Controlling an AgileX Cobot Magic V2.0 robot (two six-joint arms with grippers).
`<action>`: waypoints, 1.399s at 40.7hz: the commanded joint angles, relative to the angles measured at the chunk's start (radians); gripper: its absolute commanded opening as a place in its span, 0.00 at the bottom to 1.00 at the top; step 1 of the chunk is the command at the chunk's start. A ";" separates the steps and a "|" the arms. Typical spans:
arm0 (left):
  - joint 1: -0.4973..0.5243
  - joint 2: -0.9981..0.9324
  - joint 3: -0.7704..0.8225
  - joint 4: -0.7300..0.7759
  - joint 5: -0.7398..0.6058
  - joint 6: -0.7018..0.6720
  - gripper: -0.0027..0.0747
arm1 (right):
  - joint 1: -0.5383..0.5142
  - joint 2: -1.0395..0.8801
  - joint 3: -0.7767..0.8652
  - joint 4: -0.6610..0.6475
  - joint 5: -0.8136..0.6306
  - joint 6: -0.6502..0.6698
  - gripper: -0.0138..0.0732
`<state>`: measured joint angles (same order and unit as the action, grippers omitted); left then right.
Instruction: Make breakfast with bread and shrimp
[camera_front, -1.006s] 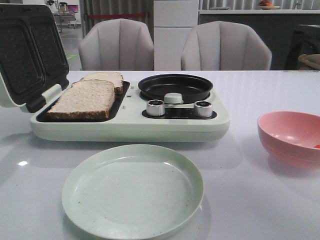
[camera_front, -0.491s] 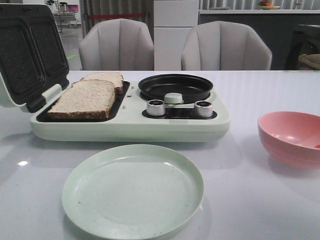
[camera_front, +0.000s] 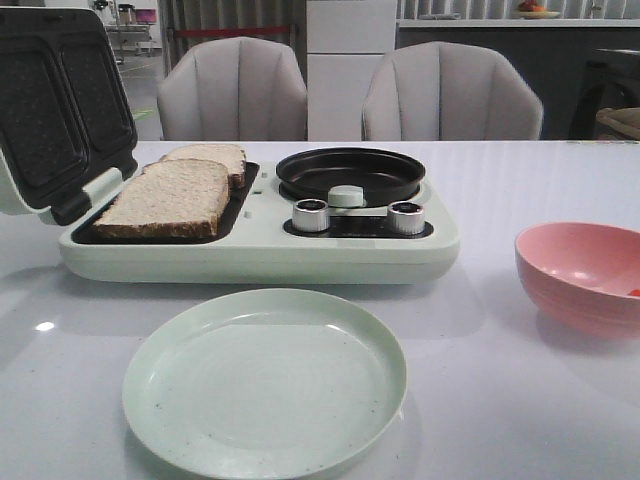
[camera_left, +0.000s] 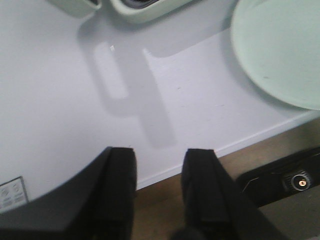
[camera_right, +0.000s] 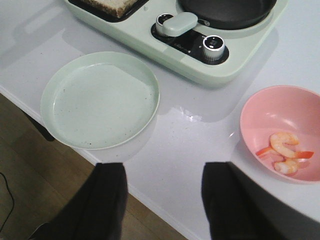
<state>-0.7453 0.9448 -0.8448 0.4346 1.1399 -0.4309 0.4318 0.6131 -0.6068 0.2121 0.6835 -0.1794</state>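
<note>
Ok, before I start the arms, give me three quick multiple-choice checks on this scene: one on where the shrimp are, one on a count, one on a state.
1. Where are the shrimp?
A. in the pink bowl
B. on the green plate
C. in the black pan

2. How many bread slices lie on the grill tray?
A. one
B. two
C. four

3. What state is the grill lid in?
A. shut over the bread
B. taken off and laid on the table
C. swung open, standing up behind the tray

Answers:
1. A: the right wrist view shows them in the pink bowl, while the green plate and black pan hold nothing.
2. B: the front view shows two slices, one partly behind the other.
3. C: the lid stands raised at the left, its dark plates facing forward.
</note>
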 joint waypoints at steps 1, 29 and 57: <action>0.078 0.060 -0.058 0.061 -0.009 -0.029 0.18 | -0.004 -0.002 -0.027 -0.002 -0.073 -0.003 0.68; 1.022 0.370 -0.307 -0.687 -0.483 0.444 0.16 | -0.004 -0.002 -0.027 -0.002 -0.069 -0.003 0.68; 1.030 0.786 -0.722 -1.234 -0.333 0.844 0.16 | -0.004 -0.002 -0.027 -0.002 -0.069 -0.003 0.68</action>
<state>0.2850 1.7752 -1.5244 -0.6594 0.7954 0.3180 0.4318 0.6131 -0.6068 0.2106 0.6835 -0.1771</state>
